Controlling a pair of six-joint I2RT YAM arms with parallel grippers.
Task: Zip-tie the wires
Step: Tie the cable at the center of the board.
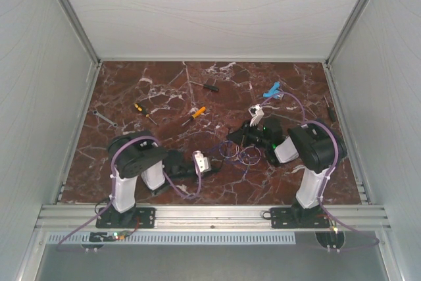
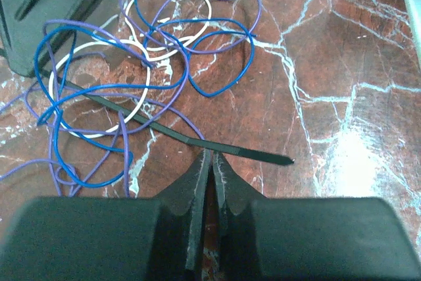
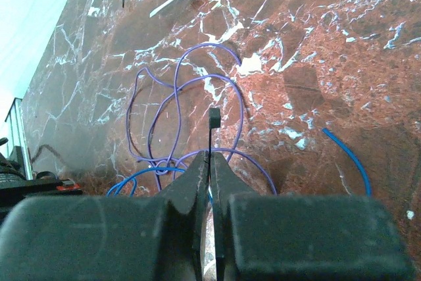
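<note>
— Where are the wires (image 1: 239, 153)?
— Between my arms: light, floppy loops, so I'd gather them where they cross. My left gripper (image 2: 209, 157) is clamped on the zip tie (image 2: 158, 125) near its tail, my right gripper (image 3: 210, 156) below its head.

Reddish-brown marble-look bench (image 1: 164, 90) with white veins, boxed in by plain white walls (image 1: 230, 4). Loose stuff toward the back: an orange-handled screwdriver (image 1: 141, 109) on the left, a second orange one (image 1: 197, 113) nearer the middle, a black-handled screwdriver (image 1: 209, 86) behind that, a small silver wrench (image 1: 104, 119) by the left wall, and some blue clip thing (image 1: 272, 89) right of centre.
</note>
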